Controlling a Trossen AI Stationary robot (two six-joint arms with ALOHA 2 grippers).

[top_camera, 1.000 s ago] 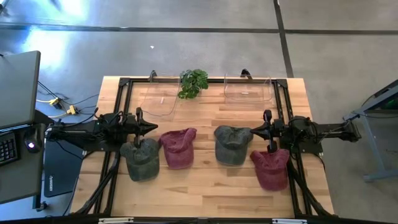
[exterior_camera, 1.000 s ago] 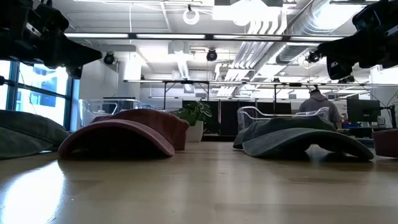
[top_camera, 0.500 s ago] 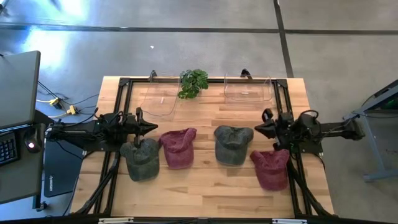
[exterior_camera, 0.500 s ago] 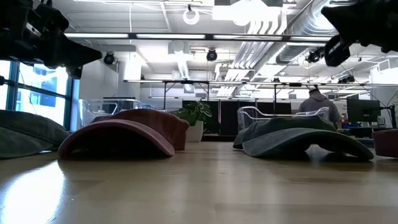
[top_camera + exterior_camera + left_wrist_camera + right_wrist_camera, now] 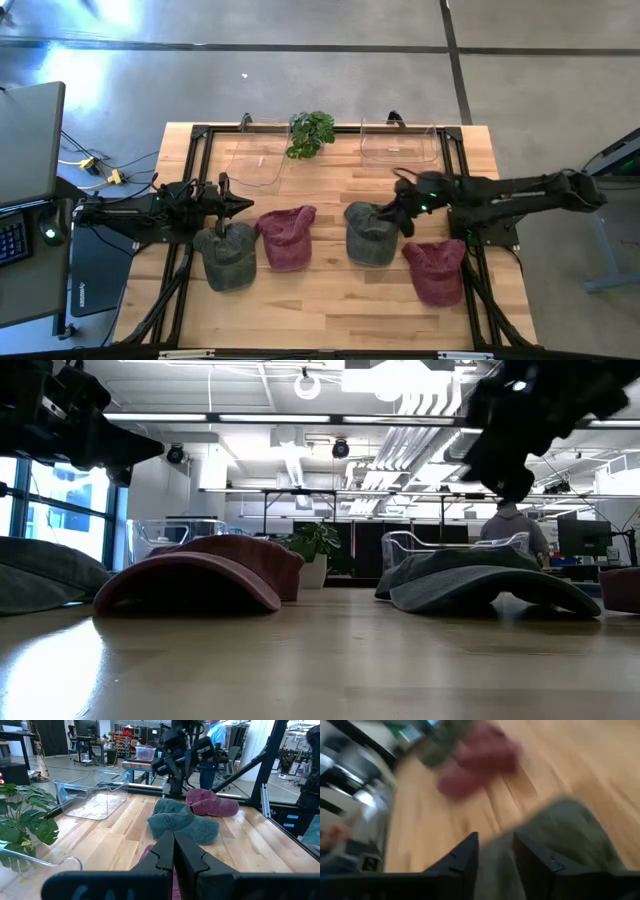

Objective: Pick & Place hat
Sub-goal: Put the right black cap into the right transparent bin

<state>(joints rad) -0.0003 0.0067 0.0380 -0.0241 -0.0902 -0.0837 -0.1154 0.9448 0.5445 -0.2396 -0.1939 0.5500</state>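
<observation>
Hats are lying in a row across the wooden table (image 5: 330,300); the right-hand grey hat (image 5: 372,235) is sitting beside a red hat (image 5: 436,270). Over that grey hat the right gripper (image 5: 400,212) is hanging, fingers slightly parted, gripping nothing. Across the table, the left gripper (image 5: 228,205) is resting with fingers pressed together, empty.

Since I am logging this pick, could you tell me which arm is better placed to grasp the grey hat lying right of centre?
The right. Its gripper hovers open over that grey hat, while the left gripper sits shut above the other grey hat at the table's left.
</observation>
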